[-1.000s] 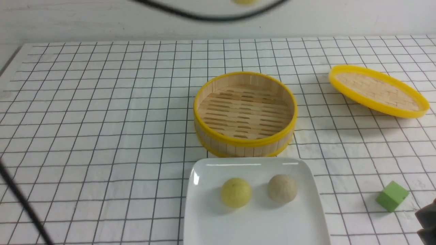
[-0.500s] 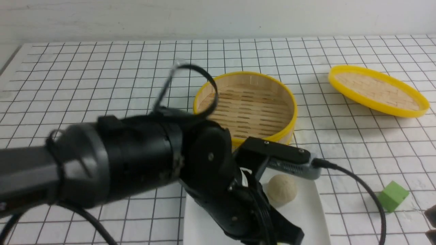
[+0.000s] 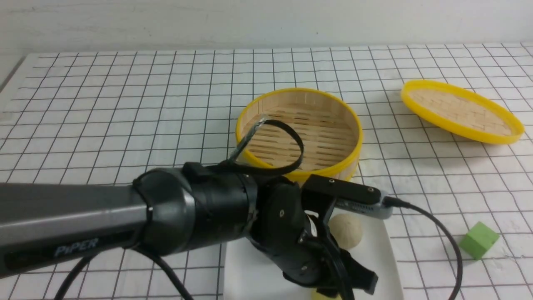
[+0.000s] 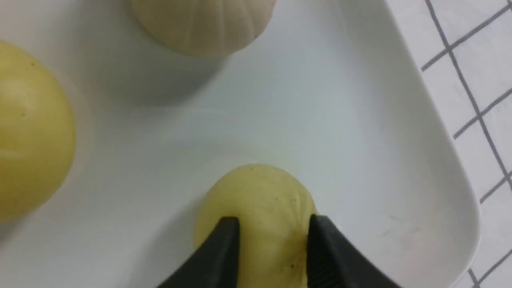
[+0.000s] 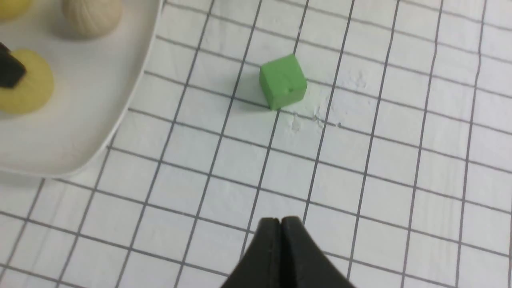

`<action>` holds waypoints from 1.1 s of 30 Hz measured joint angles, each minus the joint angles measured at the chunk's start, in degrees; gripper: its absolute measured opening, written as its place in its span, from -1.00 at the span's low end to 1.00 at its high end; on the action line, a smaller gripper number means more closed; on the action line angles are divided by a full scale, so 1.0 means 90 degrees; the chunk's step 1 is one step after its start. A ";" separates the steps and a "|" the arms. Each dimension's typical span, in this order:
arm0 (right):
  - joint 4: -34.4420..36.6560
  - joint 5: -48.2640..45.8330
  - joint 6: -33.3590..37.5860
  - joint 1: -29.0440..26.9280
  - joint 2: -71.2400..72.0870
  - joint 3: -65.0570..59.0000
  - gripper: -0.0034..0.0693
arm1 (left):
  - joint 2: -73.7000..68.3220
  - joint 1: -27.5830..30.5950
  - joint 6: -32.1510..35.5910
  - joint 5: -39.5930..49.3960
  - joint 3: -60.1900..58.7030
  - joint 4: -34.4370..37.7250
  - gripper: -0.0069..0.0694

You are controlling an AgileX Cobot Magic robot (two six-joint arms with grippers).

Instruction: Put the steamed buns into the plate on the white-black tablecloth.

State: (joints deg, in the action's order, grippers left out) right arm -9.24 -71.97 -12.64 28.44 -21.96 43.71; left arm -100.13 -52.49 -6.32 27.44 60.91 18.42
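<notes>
Being released between the left fingers (image 4: 228,240): one pale yellow bun (image 4: 260,200), tips parting from its two flanks, pleated crown facing the wrist camera. Seemingly seated on the white plate (image 4: 400,168), toward its near edge and right side, clear of the raised rim. Lying directly between the tips, then, not ahead or off to one side; round, so no long axis to line up with. By the look of it, no more carrying called for: only a straight parting of the tips and a lift upward. Sharing the same plate, the second yellow bun (image 4: 28,128) and the beige bun (image 4: 204,24), neither touching the one being released nor each other. Worth minding on release: a round body on glossy glaze, free to roll toward its neighbours or the rim. Pressed together and empty, the right fingers (image 5: 281,230), hovering over the white-black tablecloth (image 5: 400,180) near the green cube (image 5: 283,81), well apart from the buns. Empty beyond the plate: the bamboo steamer basket (image 3: 297,133), with its lid (image 3: 460,110) off to the right
</notes>
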 joint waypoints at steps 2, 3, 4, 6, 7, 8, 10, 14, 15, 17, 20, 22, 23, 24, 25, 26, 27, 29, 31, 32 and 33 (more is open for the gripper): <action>0.0024 -0.0014 -0.0062 0.0000 0.0394 0.0000 -0.95 | 0.0088 0.0000 0.0000 0.0023 -0.0002 -0.0045 0.03; 0.0044 -0.0014 -0.0171 0.0000 0.0763 0.0003 -0.95 | 0.0231 0.0000 0.0000 0.0023 -0.0002 -0.0094 0.13; 0.0045 -0.0014 -0.0254 0.0000 0.1065 0.0008 -0.95 | 0.0411 0.0000 0.0000 0.0028 -0.0002 -0.0153 0.22; 0.0058 -0.0014 -0.0318 0.0000 0.1505 0.0008 -0.95 | 0.0633 0.0000 0.0000 0.0028 -0.0002 -0.0251 0.28; 0.0058 -0.0014 -0.0325 0.0000 0.1753 -0.0017 -0.95 | 0.0779 0.0000 -0.0006 0.0028 -0.0002 -0.0316 0.30; 0.0058 0.0030 -0.0324 0.0000 0.1960 -0.0091 -0.95 | 0.0896 0.0000 -0.0035 0.0035 -0.0002 -0.0387 0.32; 0.0058 0.0353 -0.0336 0.0000 0.2343 -0.0305 -0.95 | 0.1095 0.0000 -0.0128 0.0051 -0.0002 -0.0476 0.32; 0.0149 0.2373 -0.0367 0.0000 0.2572 -0.1311 -0.95 | 0.1666 -0.0015 -0.0480 0.0124 -0.0002 -0.0937 0.26; 0.0226 0.2833 -0.0367 0.0000 0.2534 -0.1571 -0.94 | 0.1789 -0.0022 -0.0577 0.0163 -0.0002 -0.1037 0.21; 0.0281 0.3593 -0.0361 0.0000 0.2380 -0.2008 -0.94 | 0.2002 -0.0022 -0.0801 0.0278 -0.0002 -0.1231 0.08; 0.0318 0.4464 -0.0361 0.0000 0.2086 -0.2551 -0.94 | 0.2151 -0.0022 -0.1069 0.0439 -0.0002 -0.1405 -0.19; 0.0324 0.4906 -0.0347 0.0000 0.1976 -0.2745 -0.94 | 0.2169 -0.0022 -0.1181 0.0564 -0.0002 -0.1476 -0.42; 0.0324 0.5063 -0.0347 0.0000 0.1946 -0.2818 -0.94 | 0.2169 -0.0022 -0.1205 0.0594 -0.0002 -0.1491 -0.51; 0.0324 0.5212 -0.0347 0.0000 0.1939 -0.2879 -0.94 | 0.2169 -0.0022 -0.1223 0.0633 -0.0008 -0.1512 -0.63; 0.0330 0.5321 -0.0347 0.0000 0.1934 -0.2931 -0.94 | 0.2169 -0.0022 -0.1223 0.0656 -0.0015 -0.1519 -0.70; 0.0330 0.5372 -0.0347 0.0000 0.1934 -0.2976 -0.94 | 0.2169 -0.0022 -0.1235 0.0678 -0.0022 -0.1534 -0.77; 0.0330 0.5388 -0.0347 0.0000 0.1934 -0.2998 -0.93 | 0.2169 -0.0022 -0.1241 0.0692 -0.0022 -0.1552 -0.81; 0.0330 0.5402 -0.0347 0.0000 0.1931 -0.3006 -0.93 | 0.2169 -0.0022 -0.1246 0.0705 -0.0022 -0.1559 -0.81; 0.0330 0.5403 -0.0347 0.0000 0.1931 -0.3019 -0.93 | 0.2169 -0.0022 -0.1246 0.0717 -0.0022 -0.1572 -0.81; 0.0330 0.5415 -0.0347 0.0000 0.1926 -0.3019 -0.93 | 0.2169 -0.0022 -0.1246 0.0720 -0.0022 -0.1579 -0.81; 0.0330 0.5422 -0.0347 0.0000 0.1926 -0.3019 -0.93 | 0.2169 -0.0022 -0.1246 0.0725 -0.0022 -0.1594 -0.81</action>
State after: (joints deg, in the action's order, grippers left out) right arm -6.26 -23.18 -15.77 28.44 -4.62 16.54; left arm -80.61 -52.69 -17.53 33.97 60.71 4.07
